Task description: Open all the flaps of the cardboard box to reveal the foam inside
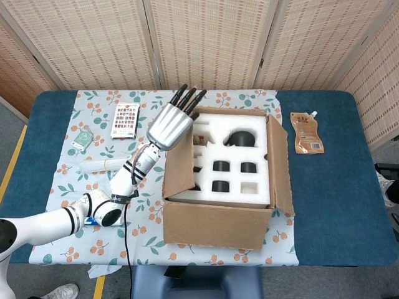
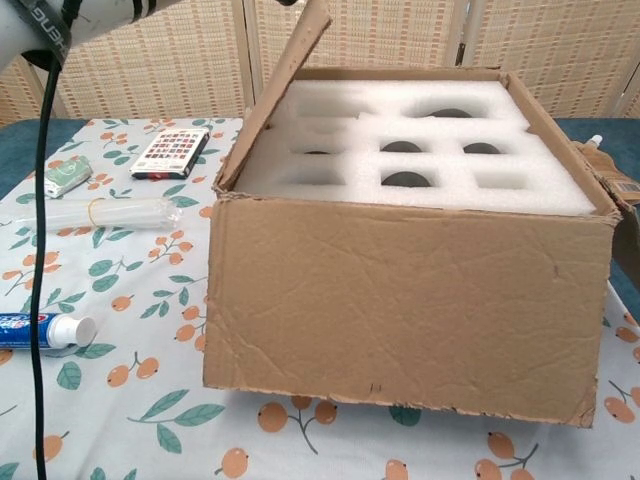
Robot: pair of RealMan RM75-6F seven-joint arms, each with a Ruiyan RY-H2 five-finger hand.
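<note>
Cardboard box (image 1: 221,219) sits mid-table, foam (image 1: 234,163) nearly bared. Beside the box's left wall, the left hand (image 1: 169,123), fingers straight and holding the left flap, props it upright; push outward past vertical so it cannot spring back.

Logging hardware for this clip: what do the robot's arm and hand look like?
Only the left arm shows: glossy white segments with black joint rings and a black cable trailing down. Its left hand has a silver-grey ribbed back and black fingers.

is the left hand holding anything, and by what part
The left flap is gripped. The left hand lies with straight fingers at the top edge of the box's left flap.
</note>
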